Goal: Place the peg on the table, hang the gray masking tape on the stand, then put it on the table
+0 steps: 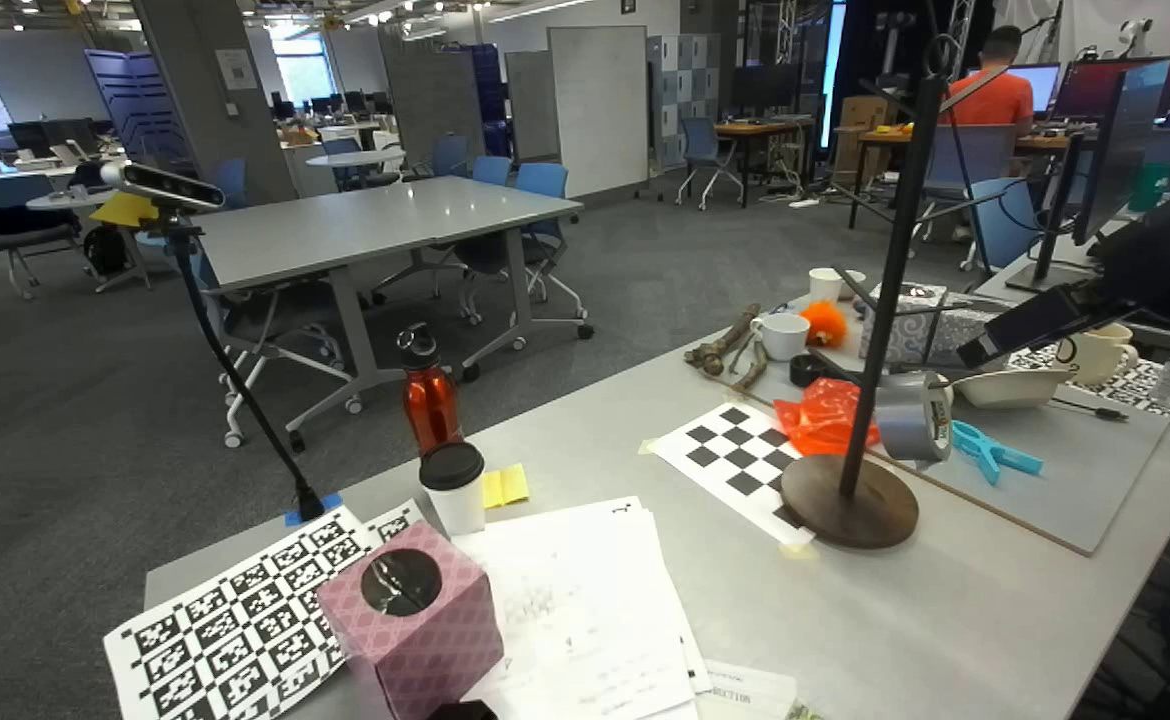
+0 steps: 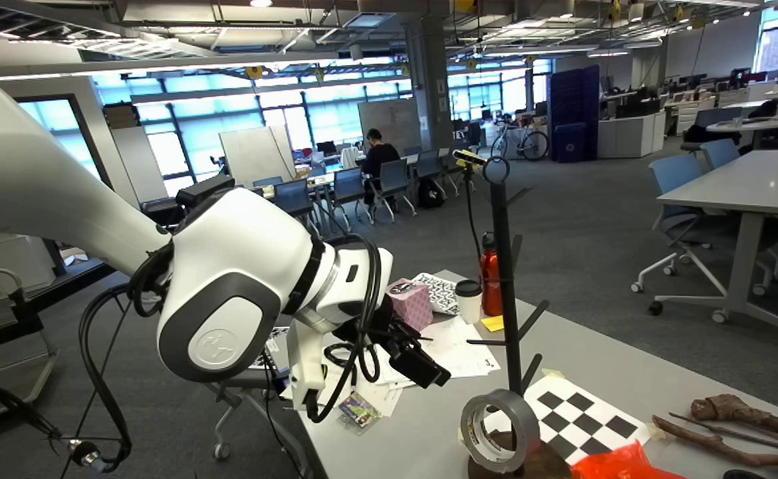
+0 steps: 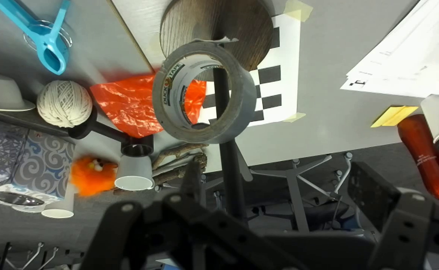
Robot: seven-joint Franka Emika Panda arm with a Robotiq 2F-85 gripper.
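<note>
Claw (image 3: pixel 278 180) spread wide, I have the gray masking tape (image 1: pixel 911 416) ahead of it and lower, hanging on the stand (image 1: pixel 886 300). The teal-blue peg (image 3: pixel 48 39) lies below the claw and to its right, on the gray mat (image 1: pixel 1075 490) of the desk (image 1: pixel 945 610). Past the stand I see the checkerboard sheet (image 1: pixel 735 455), then the red bottle (image 3: pixel 426 157) farther off to the claw's left.

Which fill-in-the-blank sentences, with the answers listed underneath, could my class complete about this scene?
1. The peg lying on the gray mat is light ____.
2. The checkered sheet near the stand is black and ____.
3. In the wrist view, print inside the gray masking tape reads DUCK ____.
4. The gripper holds nothing: it is not shut but ____.

Missing words: blue; white; TAPE; open.
</note>
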